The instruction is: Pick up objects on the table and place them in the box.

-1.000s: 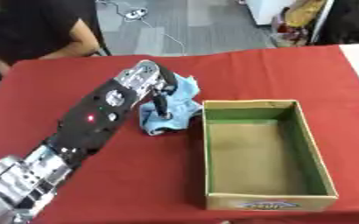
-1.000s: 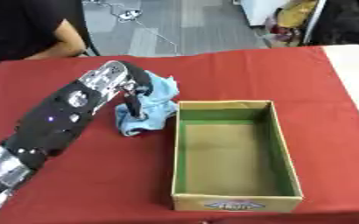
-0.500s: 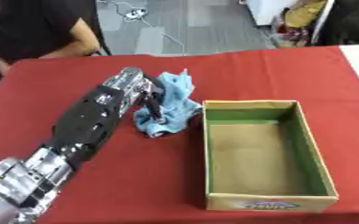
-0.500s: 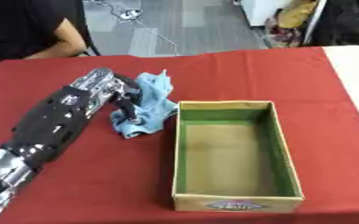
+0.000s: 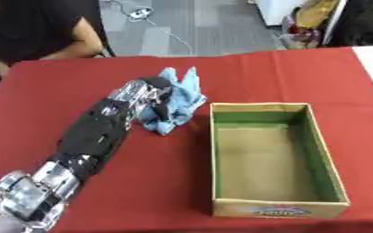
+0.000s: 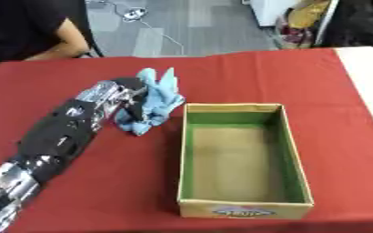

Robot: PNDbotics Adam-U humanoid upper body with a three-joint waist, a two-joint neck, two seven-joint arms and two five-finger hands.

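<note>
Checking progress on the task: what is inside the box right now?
The box shows only its bare brown floor and green inner walls. The blue cloth lies outside, under the left hand. The near wall hides the floor's front strip.

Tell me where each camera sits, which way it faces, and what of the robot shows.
Left eye view: in the head, looking down at the red table; the left hand grips a blue cloth.
Right eye view: beside it, facing alike, same arm.
Both share the cloth and the empty box. No right hand.
</note>
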